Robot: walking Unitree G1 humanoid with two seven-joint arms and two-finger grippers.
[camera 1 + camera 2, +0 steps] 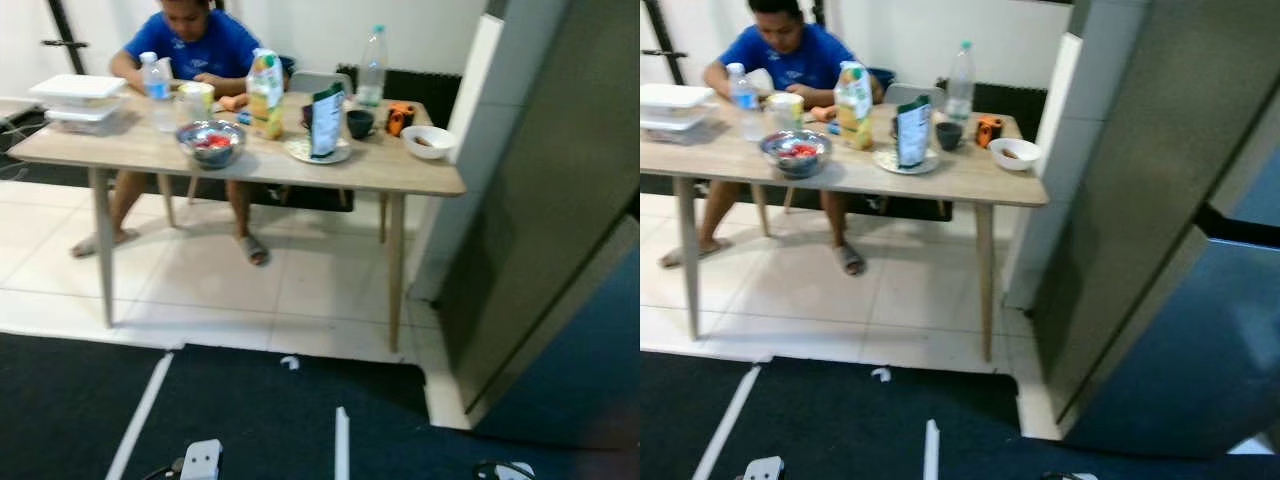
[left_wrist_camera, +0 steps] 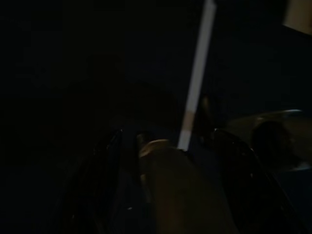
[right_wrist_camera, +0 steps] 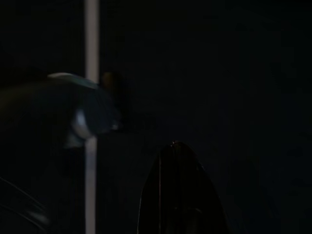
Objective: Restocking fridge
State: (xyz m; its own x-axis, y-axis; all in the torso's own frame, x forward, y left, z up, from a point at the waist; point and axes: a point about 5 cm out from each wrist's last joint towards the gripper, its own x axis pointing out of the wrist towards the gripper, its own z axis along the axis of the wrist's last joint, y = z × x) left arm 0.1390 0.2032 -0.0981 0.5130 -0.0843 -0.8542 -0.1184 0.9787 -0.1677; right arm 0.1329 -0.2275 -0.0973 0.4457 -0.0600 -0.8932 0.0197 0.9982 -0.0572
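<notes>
Both wrist views are very dark; whether the left claw (image 2: 161, 161) or right claw (image 3: 178, 195) is spread, I cannot tell; ahead, the surface (image 1: 420, 170) carries a juice carton (image 1: 265, 92), metal bowl (image 1: 211, 141) and bottles; the fridge door (image 1: 540, 200) stands right.

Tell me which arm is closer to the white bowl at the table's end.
Right, as a hedged judgement. The white bowl sits at the wooden table's right end; both arms hang low over the dark mat, the right arm on the bowl's side, the left arm further across.
</notes>
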